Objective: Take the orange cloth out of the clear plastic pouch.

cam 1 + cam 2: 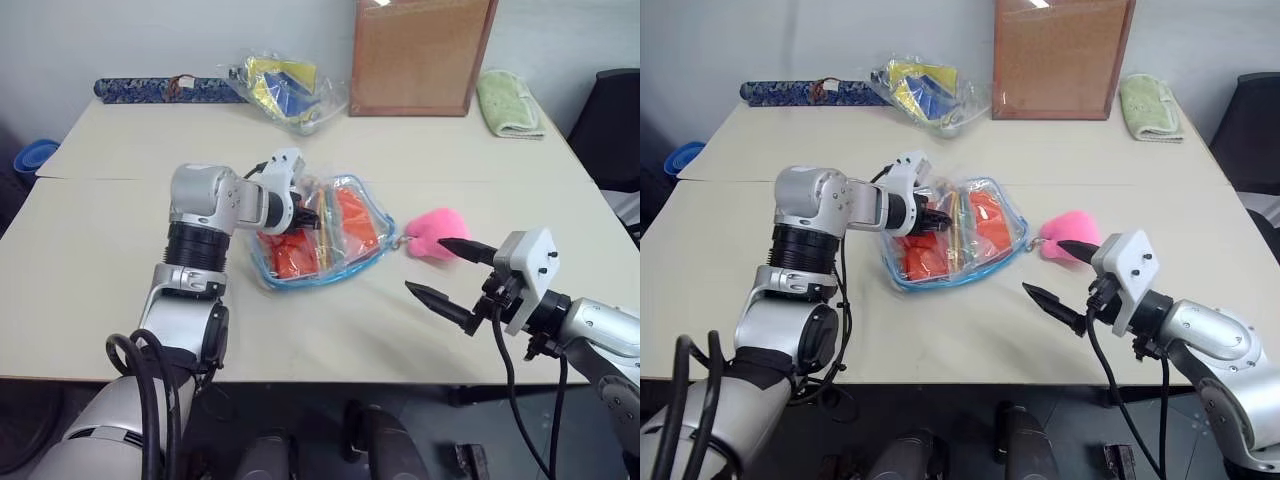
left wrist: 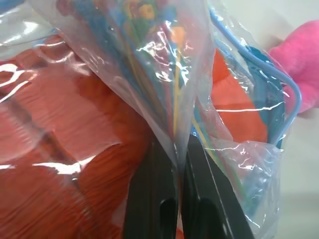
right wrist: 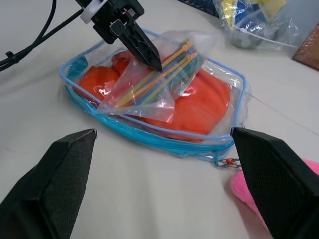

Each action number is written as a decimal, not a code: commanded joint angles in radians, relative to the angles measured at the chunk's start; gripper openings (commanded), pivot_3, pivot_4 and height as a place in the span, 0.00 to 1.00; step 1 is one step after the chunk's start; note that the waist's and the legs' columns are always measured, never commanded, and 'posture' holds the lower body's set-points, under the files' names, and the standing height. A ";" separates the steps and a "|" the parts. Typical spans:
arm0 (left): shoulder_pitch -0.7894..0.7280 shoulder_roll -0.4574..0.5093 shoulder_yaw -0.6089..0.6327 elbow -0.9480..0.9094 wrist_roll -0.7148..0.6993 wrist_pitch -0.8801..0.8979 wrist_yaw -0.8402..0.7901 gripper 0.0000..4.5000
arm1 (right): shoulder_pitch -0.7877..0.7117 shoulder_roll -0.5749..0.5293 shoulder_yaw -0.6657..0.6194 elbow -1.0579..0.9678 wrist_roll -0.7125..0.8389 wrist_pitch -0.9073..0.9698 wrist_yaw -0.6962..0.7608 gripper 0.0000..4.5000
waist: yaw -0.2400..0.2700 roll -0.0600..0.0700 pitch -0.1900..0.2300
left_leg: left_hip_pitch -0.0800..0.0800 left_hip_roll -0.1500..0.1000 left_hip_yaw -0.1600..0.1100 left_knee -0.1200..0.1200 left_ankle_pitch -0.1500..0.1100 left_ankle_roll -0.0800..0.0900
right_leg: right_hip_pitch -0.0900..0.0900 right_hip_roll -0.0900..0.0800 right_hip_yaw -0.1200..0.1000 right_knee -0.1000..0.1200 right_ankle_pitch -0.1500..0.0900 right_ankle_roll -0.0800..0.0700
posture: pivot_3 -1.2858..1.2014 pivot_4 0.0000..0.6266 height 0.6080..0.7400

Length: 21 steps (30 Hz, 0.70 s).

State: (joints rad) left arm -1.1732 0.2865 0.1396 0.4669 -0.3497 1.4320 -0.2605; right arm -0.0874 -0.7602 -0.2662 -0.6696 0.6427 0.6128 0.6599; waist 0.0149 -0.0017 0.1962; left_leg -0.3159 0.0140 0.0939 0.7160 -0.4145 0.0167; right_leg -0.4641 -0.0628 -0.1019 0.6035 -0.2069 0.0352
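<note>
The orange cloth point(image 3: 199, 107) lies in the pouch point(image 3: 149, 137) beneath the left gripper point(image 3: 155, 63), pinched on a stick bag point(image 3: 149, 79).

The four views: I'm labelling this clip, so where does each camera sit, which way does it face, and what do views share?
Left eye, right eye: on the head, looking forward and down over the table; both arms show.
Left wrist: along the shut left gripper, pinching the small bag of coloured sticks against the clear plastic pouch.
Right wrist: between the open right gripper fingers toward the pouch and left gripper.
Shared: orange cloth, pink pom-pom.
</note>
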 commanded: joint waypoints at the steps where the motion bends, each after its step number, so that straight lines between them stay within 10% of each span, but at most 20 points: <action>1: -0.045 0.067 0.118 -0.030 0.004 0.034 0.037 0.01 | -0.032 -0.010 0.011 -0.004 0.019 -0.005 0.018 1.00 | -0.001 0.000 0.000 | 0.000 0.000 0.000 0.000 0.000 0.000 | 0.000 0.000 0.000 0.000 0.000 0.000 | 0.52 0.24 1.00; 14: 0.238 0.573 0.357 -0.051 0.066 0.003 0.023 0.01 | -0.209 0.033 0.187 0.107 -0.001 -0.030 0.098 1.00 | -0.023 -0.001 0.000 | 0.004 0.003 0.001 -0.001 -0.001 -0.005 | -0.002 -0.001 -0.002 0.004 -0.003 -0.005 | 0.52 0.24 1.00; 21: 0.457 0.620 0.416 -0.023 0.071 -0.128 -0.005 0.12 | -0.289 0.050 0.244 0.173 -0.020 -0.041 0.155 1.00 | 0.006 -0.005 -0.001 | 0.002 0.002 -0.002 0.001 -0.002 -0.005 | -0.002 -0.004 -0.005 0.006 -0.004 -0.007 | 0.52 0.24 1.00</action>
State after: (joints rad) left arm -0.7220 0.8937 0.5339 0.4681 -0.2754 1.3331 -0.2559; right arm -0.3614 -0.7145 -0.0162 -0.4956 0.6213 0.5898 0.7995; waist 0.0206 -0.0063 0.1955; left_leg -0.3143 0.0165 0.0921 0.7170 -0.4160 0.0115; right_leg -0.4661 -0.0667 -0.1070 0.6096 -0.2113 0.0281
